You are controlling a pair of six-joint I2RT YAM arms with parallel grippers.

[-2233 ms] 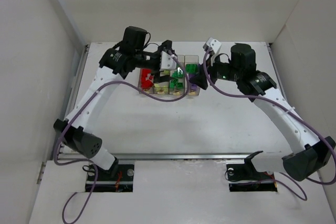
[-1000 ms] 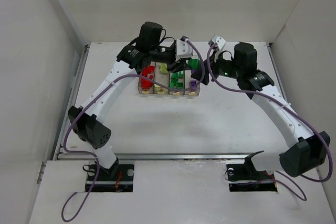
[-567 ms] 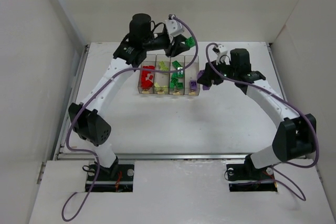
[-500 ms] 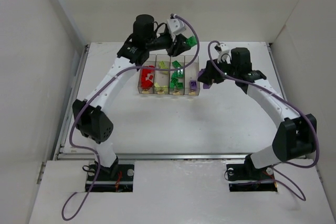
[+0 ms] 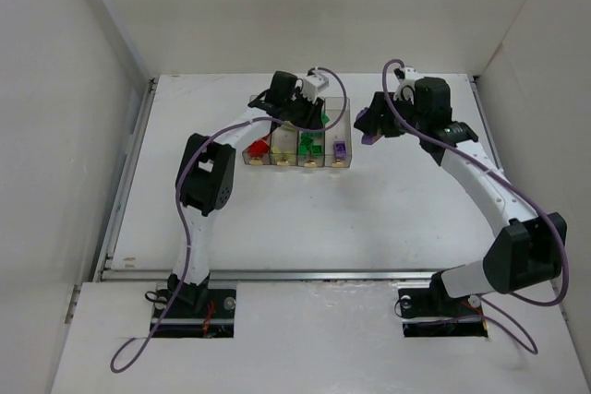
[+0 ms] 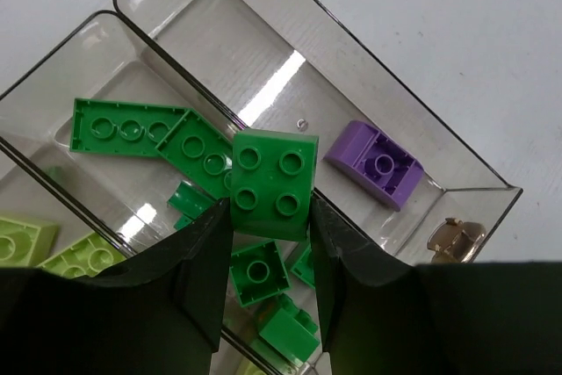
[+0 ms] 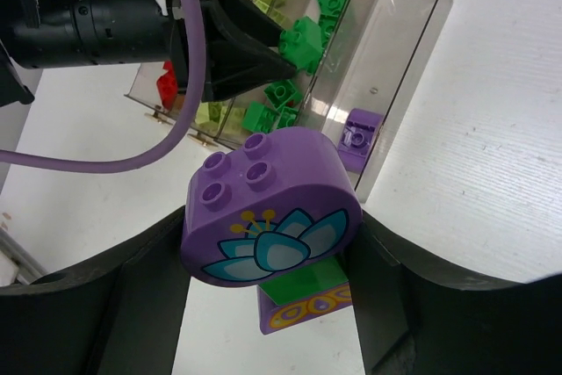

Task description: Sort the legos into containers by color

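Four joined clear bins (image 5: 343, 108) stand at the back middle of the table. From left they hold red (image 5: 257, 146), lime (image 5: 281, 148), green (image 5: 310, 144) and purple (image 5: 339, 148) legos. My left gripper (image 5: 312, 115) is shut on a green 2x2 brick (image 6: 270, 183) and holds it over the green bin (image 6: 105, 59), beside the bin with one purple brick (image 6: 378, 164). My right gripper (image 5: 372, 128) is shut on a purple rounded flower brick (image 7: 268, 208) with a green and purple piece (image 7: 303, 292) stuck under it, held above the table just right of the bins (image 7: 421, 6).
White walls close in the table on three sides. The left arm reaches over the bins from the left (image 5: 249, 122). Small yellowish tabs (image 6: 452, 236) sit at the bins' near ends. In the right wrist view the left gripper (image 7: 263, 63) hangs over the bins.
My left gripper has come forward and down from behind the bins to over the green bin, now holding the green brick. My right gripper has drawn slightly back and down with the purple clump.
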